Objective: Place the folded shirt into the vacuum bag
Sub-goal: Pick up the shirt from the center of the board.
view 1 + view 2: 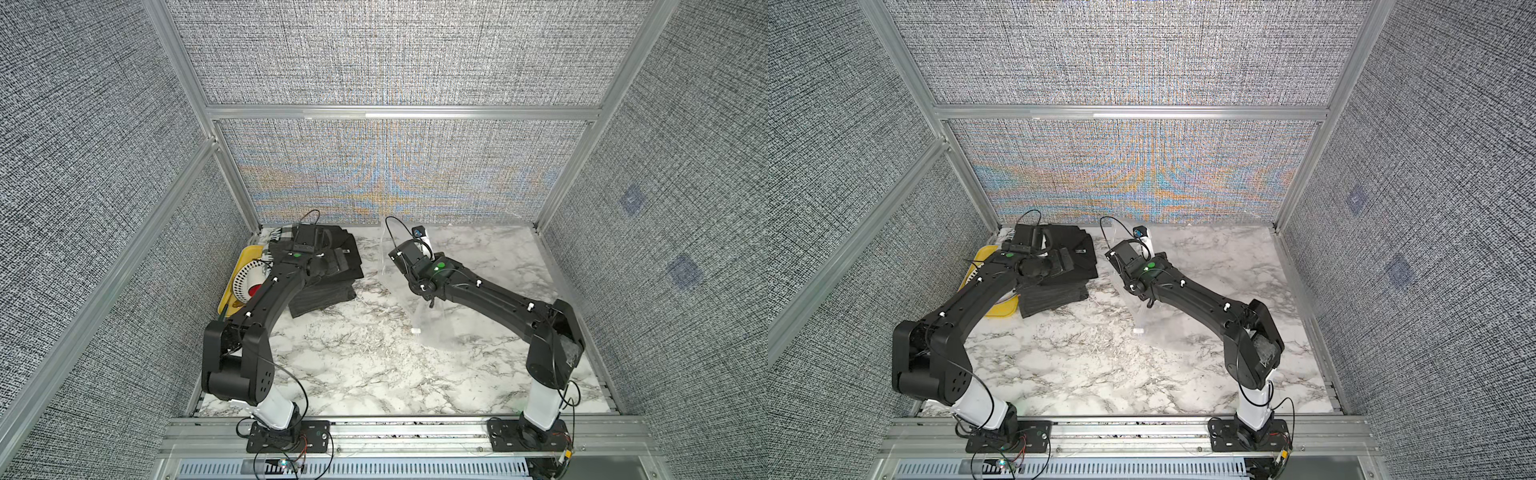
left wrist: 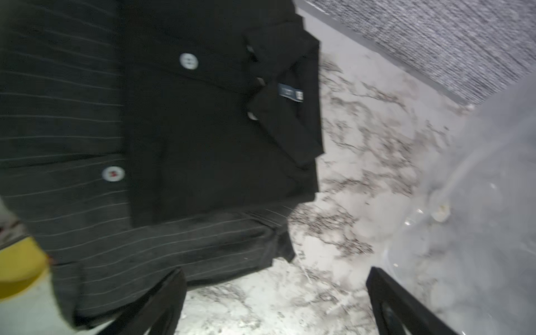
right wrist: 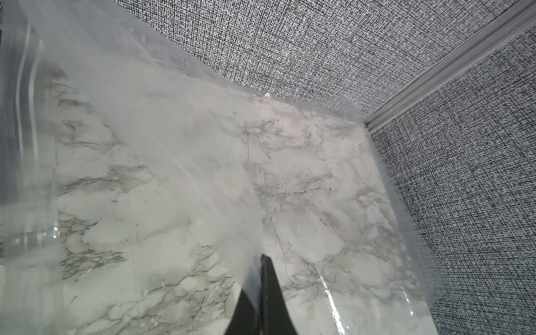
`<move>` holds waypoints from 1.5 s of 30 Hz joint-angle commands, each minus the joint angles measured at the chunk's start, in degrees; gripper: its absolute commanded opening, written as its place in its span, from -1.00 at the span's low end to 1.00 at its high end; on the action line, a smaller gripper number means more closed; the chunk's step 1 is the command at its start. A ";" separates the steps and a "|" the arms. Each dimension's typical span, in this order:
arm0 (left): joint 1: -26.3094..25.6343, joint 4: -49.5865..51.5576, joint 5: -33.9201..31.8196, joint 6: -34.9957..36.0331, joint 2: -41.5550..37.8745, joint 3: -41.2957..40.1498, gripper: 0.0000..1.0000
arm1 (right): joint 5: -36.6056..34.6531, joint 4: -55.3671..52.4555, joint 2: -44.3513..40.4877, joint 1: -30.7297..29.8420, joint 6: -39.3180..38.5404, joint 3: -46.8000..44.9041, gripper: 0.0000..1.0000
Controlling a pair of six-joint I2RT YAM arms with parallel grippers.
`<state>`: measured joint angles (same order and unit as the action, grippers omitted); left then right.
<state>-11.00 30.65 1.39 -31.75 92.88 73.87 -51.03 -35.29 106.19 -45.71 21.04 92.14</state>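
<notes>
We are hovering our left gripper [image 2: 274, 275], jaws spread wide and empty, over the folded shirt [image 2: 203, 130] topping the dark stack [image 1: 324, 297] at ten o'clock on the table [image 1: 353, 365]. Our right gripper [image 3: 262, 258] is pinching the vacuum bag [image 3: 174, 145] at one o'clock, holding its edge up. We are aiming to bite only the top shirt's bag-side edge, so the folds survive.

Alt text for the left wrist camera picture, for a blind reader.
A folded black shirt with white buttons lies on a pinstriped dark shirt on the marble table. The left hand is open and empty in the foreground, with the clear vacuum bag beside the shirts.
</notes>
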 commanded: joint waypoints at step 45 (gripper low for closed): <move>10.05 -25.49 30.53 -15.69 -5.88 -22.84 -1.00 | 7.17 -1.72 15.33 -1.23 5.92 9.46 -1.00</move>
<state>-0.93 7.35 29.71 -45.45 89.84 52.90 -44.14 -36.71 121.40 -46.89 26.41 101.89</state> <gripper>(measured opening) 0.075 0.055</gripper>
